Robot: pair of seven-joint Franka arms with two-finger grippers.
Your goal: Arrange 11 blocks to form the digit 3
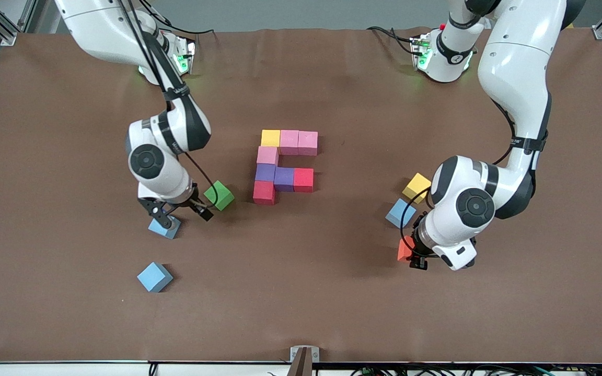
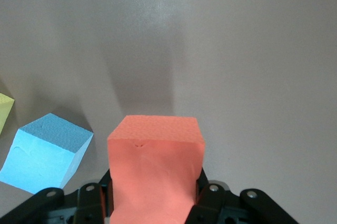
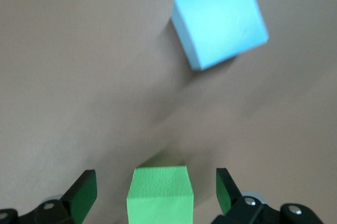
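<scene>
Left tool bent low at left arm's end of table, pinching orange block, right tool spread wide, straddling green block, partial digit 3 mid-table.

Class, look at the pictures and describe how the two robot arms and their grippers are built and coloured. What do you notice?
Both arms have glossy white shells with black bands at the joints and round dark grey joint caps. A thin black cable runs along each. The left gripper and right gripper have black fingers. Green lights glow at both bases.
</scene>
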